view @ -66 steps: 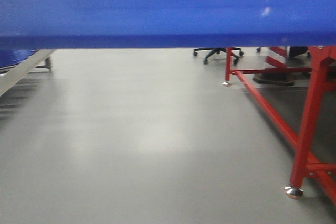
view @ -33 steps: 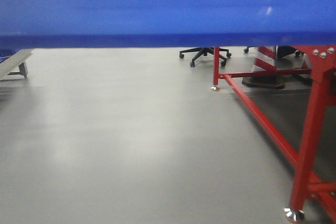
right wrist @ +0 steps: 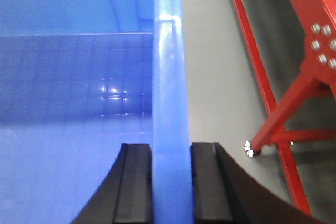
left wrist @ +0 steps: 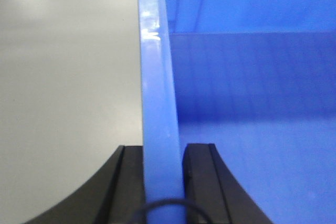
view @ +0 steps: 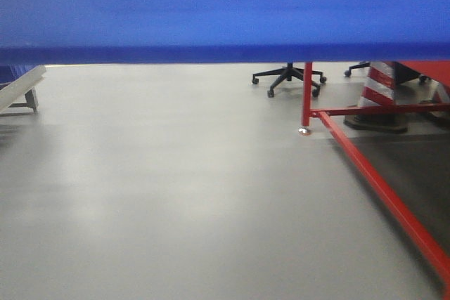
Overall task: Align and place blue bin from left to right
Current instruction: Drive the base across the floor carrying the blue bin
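The glossy plastic blue bin fills the front view at 12 o'clock, above smooth grey floor. Left claw and right claw each clamp its thin straight rim. Red tubular frame at 3 o'clock.

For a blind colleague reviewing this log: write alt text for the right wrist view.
The right gripper is shut on the wall of the blue bin, one black finger on each side. Left of the wall is the bin's inside; right of it, grey floor and a red metal frame.
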`<state>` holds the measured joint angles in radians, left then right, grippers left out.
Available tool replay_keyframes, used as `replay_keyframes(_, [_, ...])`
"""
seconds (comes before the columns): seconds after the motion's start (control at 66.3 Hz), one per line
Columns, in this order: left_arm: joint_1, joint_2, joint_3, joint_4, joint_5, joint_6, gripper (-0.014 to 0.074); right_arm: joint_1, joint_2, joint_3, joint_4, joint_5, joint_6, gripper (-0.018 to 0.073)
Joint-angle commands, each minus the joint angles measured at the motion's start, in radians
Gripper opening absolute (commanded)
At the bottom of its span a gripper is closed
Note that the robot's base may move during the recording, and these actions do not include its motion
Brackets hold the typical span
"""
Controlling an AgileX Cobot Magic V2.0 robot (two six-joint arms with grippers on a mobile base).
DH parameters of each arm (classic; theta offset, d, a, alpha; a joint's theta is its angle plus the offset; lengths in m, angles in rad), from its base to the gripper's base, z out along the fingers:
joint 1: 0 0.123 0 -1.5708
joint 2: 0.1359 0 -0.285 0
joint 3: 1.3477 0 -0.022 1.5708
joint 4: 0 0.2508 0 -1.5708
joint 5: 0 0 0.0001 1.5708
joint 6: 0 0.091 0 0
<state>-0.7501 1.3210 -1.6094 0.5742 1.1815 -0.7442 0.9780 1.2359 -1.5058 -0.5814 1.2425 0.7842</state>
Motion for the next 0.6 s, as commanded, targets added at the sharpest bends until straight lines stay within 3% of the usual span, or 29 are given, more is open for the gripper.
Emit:
replay_keyframes(0.0, [-0.012, -0.007, -0.019, -0.048, -0.132, 0.008, -0.0111, 0.005, 0.0, -0.016, -0.003, -0.16, -0.011, -0.008])
replay_keyframes(0.588, [-0.012, -0.007, -0.019, -0.053, -0.134, 0.008, -0.0111, 0.005, 0.0, -0.016, -0.003, -0.162, -0.011, -0.008])
